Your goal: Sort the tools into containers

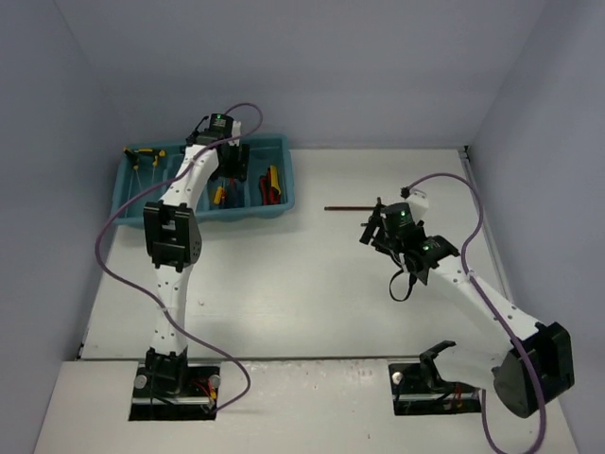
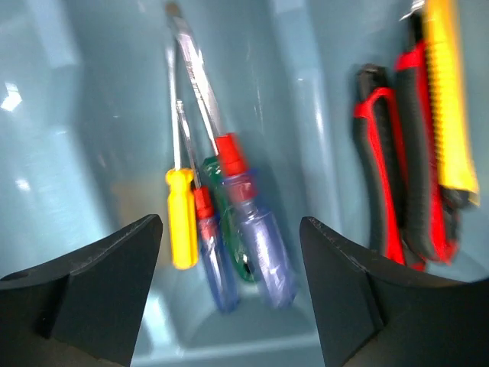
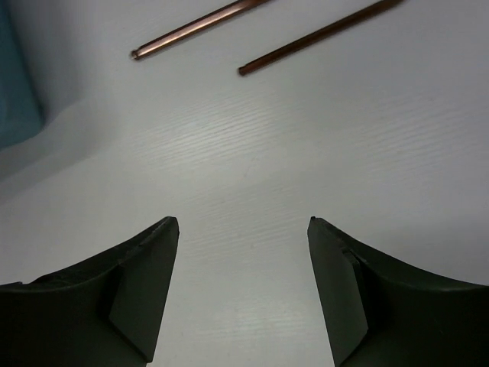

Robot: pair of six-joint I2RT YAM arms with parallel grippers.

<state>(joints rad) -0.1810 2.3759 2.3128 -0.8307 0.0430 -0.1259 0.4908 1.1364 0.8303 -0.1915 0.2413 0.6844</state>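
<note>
The teal tray (image 1: 284,210) lies at the back left of the table. My left gripper (image 2: 231,229) hangs open over one compartment, nothing between its jaws. Below it lie screwdrivers with a yellow handle (image 2: 181,218), a green handle (image 2: 229,256) and blue handles (image 2: 267,256). In the compartment to the right are red-handled pliers (image 2: 386,176) and a yellow-and-black tool (image 2: 449,99). My right gripper (image 3: 243,222) is open and empty low over the bare table. Two thin dark rods (image 3: 197,27) (image 3: 321,34) lie ahead of it, their far ends out of frame. From above, one rod (image 1: 345,207) shows left of the right gripper (image 1: 371,225).
The tray's leftmost compartment holds yellow-handled tools (image 1: 144,156). A teal tray corner (image 3: 15,84) shows at the left edge of the right wrist view. Purple cables loop beside both arms. Walls close in the table at the back and both sides.
</note>
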